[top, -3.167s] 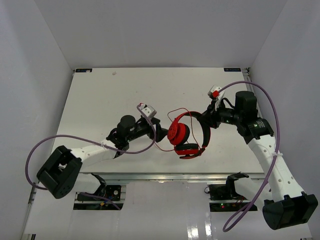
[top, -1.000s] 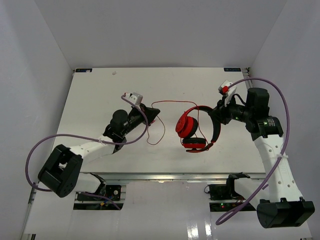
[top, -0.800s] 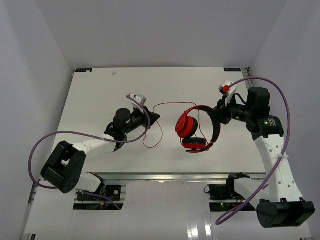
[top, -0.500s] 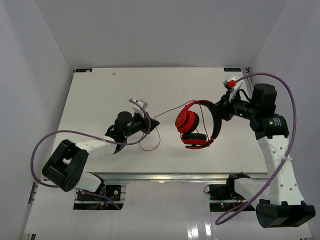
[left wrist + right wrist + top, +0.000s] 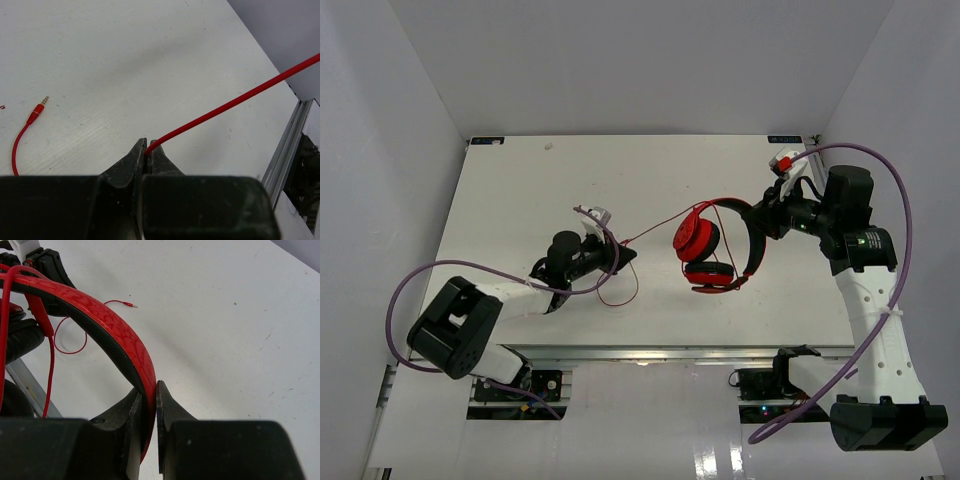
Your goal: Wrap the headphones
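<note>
The red headphones hang well above the table right of centre, ear cups toward the left. My right gripper is shut on their band, which is pinched between the fingers. My left gripper is shut on the thin red cord, nipped at the fingertips. From there the cord runs taut up to the headphones. The rest of it lies in a loose loop on the table. The plug rests on the surface, also seen in the right wrist view.
Thick purple cables arc over both arms. The table's near edge with a metal rail is close to my left gripper. White walls enclose the table on three sides.
My left gripper moved lower and the cord's slack arc drew into a straight, taut line. My right gripper raised the headphones slightly. My left gripper has closed on the cord; my right grip is unchanged.
</note>
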Available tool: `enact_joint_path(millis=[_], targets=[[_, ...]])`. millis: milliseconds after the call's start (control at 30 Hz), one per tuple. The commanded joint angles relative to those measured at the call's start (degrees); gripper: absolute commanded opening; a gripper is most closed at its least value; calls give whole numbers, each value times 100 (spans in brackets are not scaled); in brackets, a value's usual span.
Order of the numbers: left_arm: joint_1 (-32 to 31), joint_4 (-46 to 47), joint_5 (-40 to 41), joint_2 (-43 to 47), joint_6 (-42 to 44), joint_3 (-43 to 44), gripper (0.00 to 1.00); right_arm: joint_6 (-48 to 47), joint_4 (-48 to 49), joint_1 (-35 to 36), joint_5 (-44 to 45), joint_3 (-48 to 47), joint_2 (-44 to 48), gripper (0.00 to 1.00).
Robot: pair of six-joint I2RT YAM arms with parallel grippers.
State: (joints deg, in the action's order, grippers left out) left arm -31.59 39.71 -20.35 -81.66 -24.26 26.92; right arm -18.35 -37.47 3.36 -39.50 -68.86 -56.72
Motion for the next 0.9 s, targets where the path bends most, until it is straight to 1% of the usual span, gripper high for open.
enact_joint_path(millis=[0, 100, 200, 367, 567, 633, 700, 800, 867], targets=[[48, 173, -211, -222, -179, -85, 0, 369, 250, -99, -141, -335, -54, 8], [44, 225, -461, -457, -261, 26, 0, 587, 279, -125, -176, -391, -119, 8], [-69, 219, -540, -692, -324, 188, 0, 1066, 515, -127, -189, -375, -218, 8], [-489, 35, -311, -894, -327, 633, 0, 2184, 1034, -134, -62, -257, -447, 8], [-970, -389, 13, -1141, -273, 1270, 0, 2907, 1628, -132, 21, -4, -695, 8], [-1129, -466, 107, -1194, -279, 1383, 0, 3079, 1766, -134, 212, 47, -750, 8], [-1233, -454, 274, -1186, -303, 1445, 0, 3287, 1916, -133, 656, 71, -771, 8], [-1434, -332, 680, -1086, -447, 1348, 0, 3666, 2125, -128, 1438, 172, -774, 8], [-1517, -131, 938, -1009, -622, 1203, 0, 3989, 2310, -134, 1803, 331, -741, 8]])
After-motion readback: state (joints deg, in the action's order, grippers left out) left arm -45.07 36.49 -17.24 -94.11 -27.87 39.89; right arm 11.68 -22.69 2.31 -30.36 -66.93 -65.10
